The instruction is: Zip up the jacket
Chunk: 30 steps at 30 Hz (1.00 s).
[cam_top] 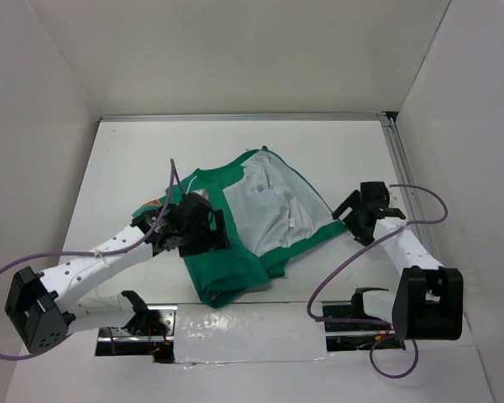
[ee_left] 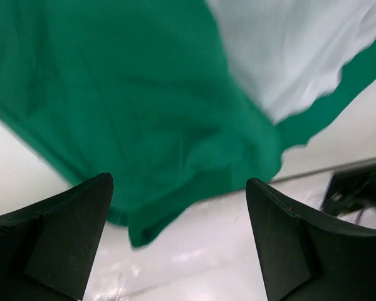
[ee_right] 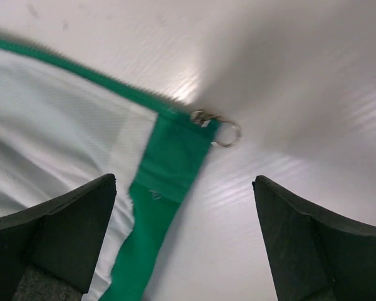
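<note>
The green jacket (cam_top: 235, 252) lies open on the white table, its right panel flipped back so the grey lining (cam_top: 273, 197) shows. My left gripper (cam_top: 221, 231) is open above the jacket's left front; its wrist view shows green cloth (ee_left: 131, 106) and the hem corner between the spread fingers. My right gripper (cam_top: 351, 217) is open beside the jacket's right corner. Its wrist view shows the green hem corner (ee_right: 175, 157) with the metal zipper slider and ring pull (ee_right: 216, 128) on the table, ahead of the fingers. An orange patch (cam_top: 154, 204) peeks out by the left arm.
White walls enclose the table on the left, back and right. A metal rail (cam_top: 403, 168) runs along the right edge. Purple cables (cam_top: 172, 180) loop over both arms. The arm bases and mounting plates (cam_top: 151, 323) sit at the near edge.
</note>
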### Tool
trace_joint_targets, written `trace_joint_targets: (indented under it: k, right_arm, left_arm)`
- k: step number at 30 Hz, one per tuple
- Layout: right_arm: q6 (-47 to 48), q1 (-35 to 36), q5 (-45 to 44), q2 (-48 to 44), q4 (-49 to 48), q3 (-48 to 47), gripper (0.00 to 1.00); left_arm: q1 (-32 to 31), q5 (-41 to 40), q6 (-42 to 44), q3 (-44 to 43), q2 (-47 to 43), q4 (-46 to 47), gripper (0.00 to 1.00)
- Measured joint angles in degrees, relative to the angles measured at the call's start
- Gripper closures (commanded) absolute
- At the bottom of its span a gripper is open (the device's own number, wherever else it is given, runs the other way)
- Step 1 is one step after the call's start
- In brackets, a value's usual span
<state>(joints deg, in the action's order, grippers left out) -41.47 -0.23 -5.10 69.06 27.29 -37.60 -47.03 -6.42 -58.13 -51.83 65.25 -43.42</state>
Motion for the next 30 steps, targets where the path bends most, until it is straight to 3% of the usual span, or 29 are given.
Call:
trace_joint_targets:
  k: [8, 14, 16, 17, 19, 20, 21, 25, 30]
  right_arm:
    - [0.83, -4.9, 7.78, 2.08, -2.49, 2.73, 0.04]
    - [0.94, -3.48, 13.81, 7.72, -7.34, 1.84, 0.15]
    - [1.05, -2.8, 15.3, 9.09, -8.85, 1.4, 0.38]
    - [0.96, -2.54, 15.69, 9.94, -9.6, 1.4, 0.65]
    - [0.31, -2.21, 16.22, 11.23, -10.36, 1.4, 0.79]
    - [-0.2, -2.05, 16.06, 11.45, -10.4, 1.42, 0.92]
    - [-0.46, -1.88, 15.56, 11.41, -10.36, 1.42, 0.99]
    - [-0.83, 0.37, 9.97, 7.96, -8.85, 0.7, 1.0]
    - [5.86, 14.14, 0.61, -1.42, -7.26, -5.22, 1.0]
  left_arm:
    - [19.39, 13.6, 8.98, 3.56, 5.4, 16.59, 0.01]
    - [29.27, 20.81, 10.93, 5.03, 14.47, 22.84, 0.01]
    - [30.1, 21.53, 11.37, 5.03, 17.31, 24.02, 0.01]
    - [30.36, 21.59, 11.43, 4.96, 18.78, 24.24, 0.01]
    - [30.86, 21.42, 11.45, 4.9, 20.92, 24.24, 0.01]
    - [31.17, 21.33, 11.45, 4.9, 21.75, 24.35, 0.01]
    - [31.45, 21.4, 11.47, 4.83, 22.49, 24.48, 0.01]
    - [33.38, 22.84, 11.43, 2.6, 25.86, 24.85, 0.01]
    - [34.82, 24.68, 11.47, -3.23, 31.54, 25.59, 0.01]
